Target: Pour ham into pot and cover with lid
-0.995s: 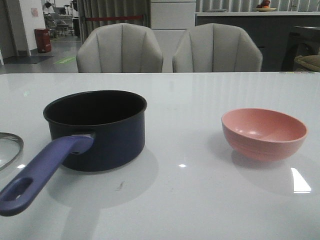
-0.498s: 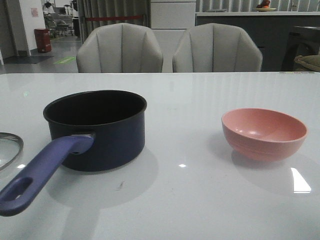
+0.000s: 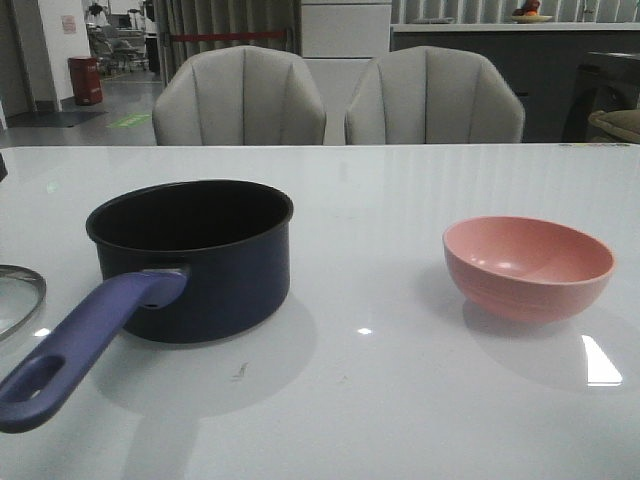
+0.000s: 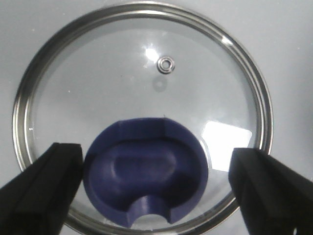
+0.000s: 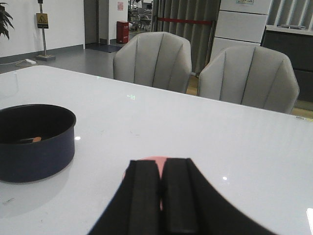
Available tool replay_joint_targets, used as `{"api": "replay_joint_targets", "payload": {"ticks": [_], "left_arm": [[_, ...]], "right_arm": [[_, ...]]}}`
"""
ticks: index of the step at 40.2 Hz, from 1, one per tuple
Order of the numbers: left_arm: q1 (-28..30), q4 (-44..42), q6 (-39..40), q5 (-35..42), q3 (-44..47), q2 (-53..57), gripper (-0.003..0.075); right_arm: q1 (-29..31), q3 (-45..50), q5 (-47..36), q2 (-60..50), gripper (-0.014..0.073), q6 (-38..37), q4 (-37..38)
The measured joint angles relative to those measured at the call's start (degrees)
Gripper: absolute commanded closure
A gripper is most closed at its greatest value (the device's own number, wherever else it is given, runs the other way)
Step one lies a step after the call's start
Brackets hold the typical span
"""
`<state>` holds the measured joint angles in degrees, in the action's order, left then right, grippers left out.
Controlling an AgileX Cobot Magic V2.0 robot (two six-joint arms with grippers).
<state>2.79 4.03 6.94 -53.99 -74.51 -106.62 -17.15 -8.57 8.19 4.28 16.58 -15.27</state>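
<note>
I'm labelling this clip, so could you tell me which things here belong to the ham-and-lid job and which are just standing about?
Job: pot, ham inside it, lid, pink bowl, left gripper, right gripper.
Bystanders: two grey chairs, red bin.

Left pincer (image 4: 156,188) with 2 matte black wedge fingers, right pincer (image 5: 161,196) black, ridged

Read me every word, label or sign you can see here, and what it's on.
No text is legible.
Yellow floor sign: too small to read.
Wall notice: blurred.
Lid, pot, pink bowl: no lettering shows.
</note>
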Motion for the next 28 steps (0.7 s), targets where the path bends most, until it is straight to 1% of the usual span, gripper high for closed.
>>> {"api": "replay_joint_targets", "payload": {"ticks": [13, 28], "left_arm": [[0.0, -2.0, 0.82, 1.13, -0.34, -0.22, 0.0095], [0.0, -2.32, 1.09, -0.13, -0.34, -3.41, 0.01]], "right_arm": [[0.0, 0.0, 0.0, 0.0, 0.0445, 0.0, 0.0], [0.0, 0.0, 0.0, 0.0, 0.0445, 0.0, 0.0]]}}
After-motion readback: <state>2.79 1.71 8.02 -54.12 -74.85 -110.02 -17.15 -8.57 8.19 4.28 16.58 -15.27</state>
